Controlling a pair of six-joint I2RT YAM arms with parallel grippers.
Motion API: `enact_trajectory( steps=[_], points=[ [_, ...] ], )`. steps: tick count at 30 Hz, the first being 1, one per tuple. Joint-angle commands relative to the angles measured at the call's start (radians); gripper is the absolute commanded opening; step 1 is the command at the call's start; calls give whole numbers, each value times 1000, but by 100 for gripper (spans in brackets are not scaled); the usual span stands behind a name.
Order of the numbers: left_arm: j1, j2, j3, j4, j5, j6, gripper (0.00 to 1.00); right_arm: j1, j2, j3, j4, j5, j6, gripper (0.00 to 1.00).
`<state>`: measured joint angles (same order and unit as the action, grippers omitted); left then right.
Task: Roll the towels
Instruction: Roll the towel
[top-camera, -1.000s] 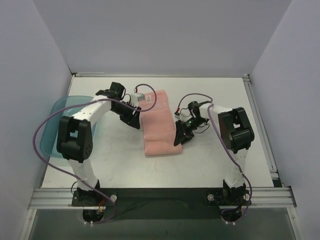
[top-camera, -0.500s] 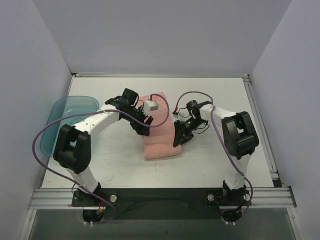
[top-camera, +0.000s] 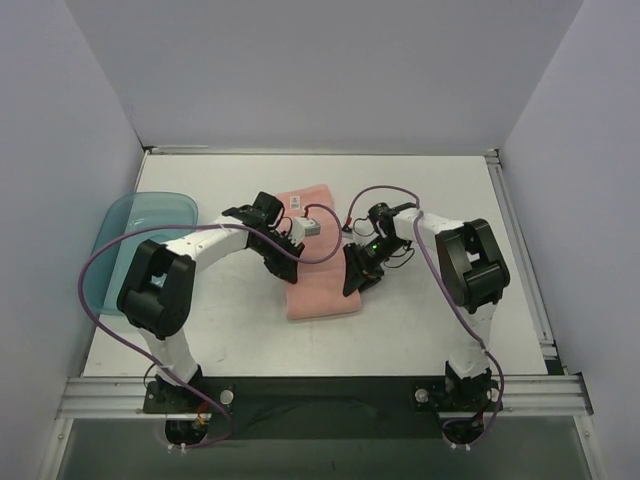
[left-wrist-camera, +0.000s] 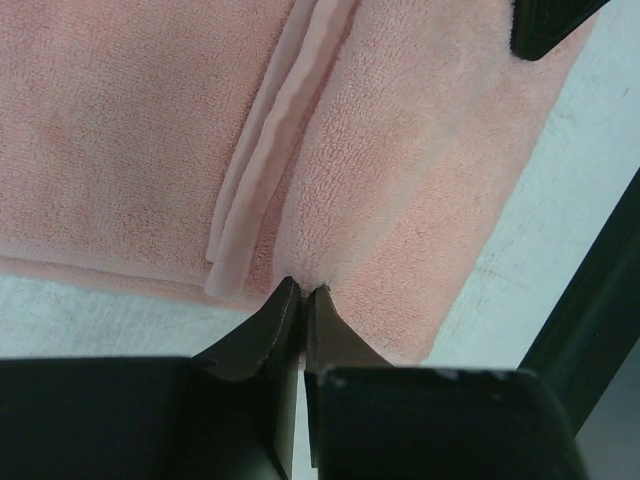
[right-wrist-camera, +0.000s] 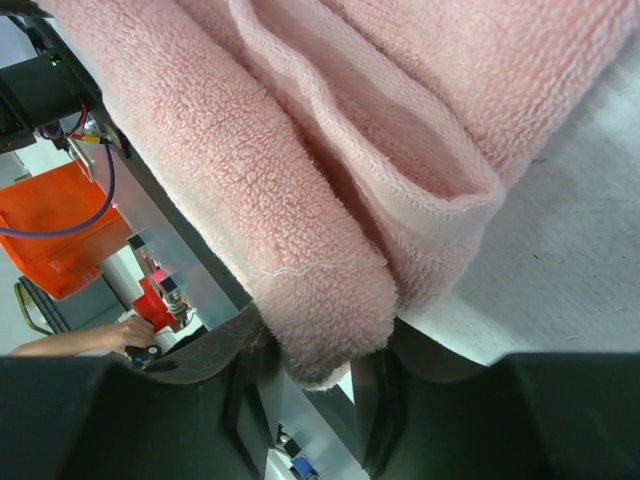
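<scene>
Towel: the salmon-pink terry towel (top-camera: 320, 288) lies mid-table (top-camera: 450, 200) as a long folded strip. It runs away from the arm bases and sits between the two grippers, well apart from the teal plastic tray (top-camera: 125, 235) at the left.
Left gripper (left-wrist-camera: 301, 297): clenched on the towel's left long edge, with only a thin pinch of pile between the fingertips. A raised seam of layered hems runs up the cloth just beside the pinch.
Right gripper (right-wrist-camera: 318, 385): grasping a thick folded corner at the towel's right edge, with several layers bunched between the fingers and lifted a little off the table.
Step in hand: I judge this to be the start of the roll. Both edges are gripped, the strip is mostly flat, and no coil has formed.
Next move: it probably calls for the left gripper to open and then close again at the towel's left edge. Both arms then need to keep level so the roll does not skew, and the new left pinch must not slip.
Hidden or unclear: from above, both sets of fingertips are masked by the wrists and cables. How many layers the left pinch holds cannot be told. The left wrist view has dark shapes at its top right corner and right side that I cannot identify. The orange object behind the lifted cloth in the right wrist view is too cluttered to name.
</scene>
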<state>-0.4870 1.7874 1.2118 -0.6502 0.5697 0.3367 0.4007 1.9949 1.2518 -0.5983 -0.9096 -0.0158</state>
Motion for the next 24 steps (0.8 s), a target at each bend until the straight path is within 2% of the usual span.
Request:
enact_trajectory(
  steps=[1, 3, 6, 9, 12, 13, 16, 19, 21, 24],
  points=[
    [21, -42, 15, -17, 73, -31, 9, 6, -19, 24, -51, -21, -12, 31],
    [44, -52, 6, -45, 96, -44, 0, 6, -30, 9, -51, -29, -7, 39],
    [64, -48, -32, -55, 93, -39, 0, 7, -42, -8, -38, -37, -6, 42],
    [64, -11, -32, -49, 72, -34, 0, 7, -21, -3, -34, -28, -4, 38],
    [64, 29, -8, -28, 35, -42, 1, 9, 16, 12, -31, -22, 0, 28],
    [64, 35, -3, -28, 26, -42, 13, 9, 28, 15, -31, -18, 4, 24],
    [85, 5, -9, -14, 10, -31, 38, 10, 68, 32, -31, -5, 7, 16],
    [93, -74, -55, 20, -30, 2, 50, 15, 91, 38, -31, 0, 16, 15],
    [91, -178, -81, 35, -51, 48, 61, 21, 90, 35, -34, 12, 16, 15],
    [50, -298, -112, 58, -114, 120, 76, 30, 91, 35, -43, 14, 16, 16]
  ],
)
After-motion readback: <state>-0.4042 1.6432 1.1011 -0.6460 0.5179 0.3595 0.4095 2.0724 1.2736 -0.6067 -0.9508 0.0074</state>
